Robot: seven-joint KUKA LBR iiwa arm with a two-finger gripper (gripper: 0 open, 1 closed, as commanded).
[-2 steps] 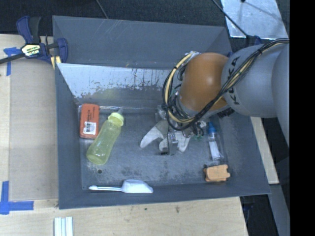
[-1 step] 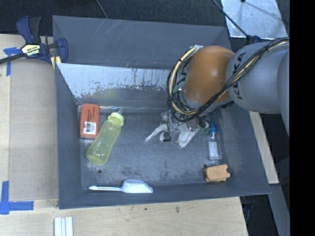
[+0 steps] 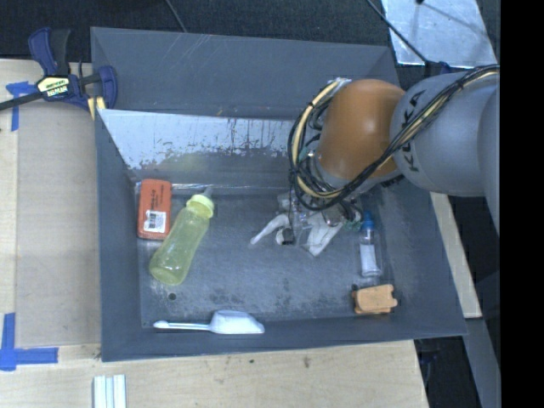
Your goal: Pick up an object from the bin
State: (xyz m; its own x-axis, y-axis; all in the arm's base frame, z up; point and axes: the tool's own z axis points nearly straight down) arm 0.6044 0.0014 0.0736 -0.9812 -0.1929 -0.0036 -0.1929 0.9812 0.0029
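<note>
A grey bin (image 3: 119, 253) has a few small things lying far apart on its floor. The robot arm (image 3: 450, 138) comes in from the right, and it has a round brown cover (image 3: 361, 130) with yellow and black cables (image 3: 308, 155) looping around it. The gripper (image 3: 291, 226) is low in the bin, a bit right of the middle, under the brown cover. It has two white fingers, spread apart. One finger sticks out to the left of the gripper, and the other sticks out on the right. The gripper is open, but I cannot tell if it has hold of anything. Just to the right lies a small clear bottle (image 3: 369, 252) with a blue top. Near it, at the front right of the bin, sits a small brown lump (image 3: 375, 299). On the left side lies a yellow-green bottle (image 3: 180, 241), tipped over, with its cap pointing up and to the right. An orange box (image 3: 154, 209) with a white label lies right beside it. At the front left lies a white spoon (image 3: 218, 323), well away from the gripper.
</note>
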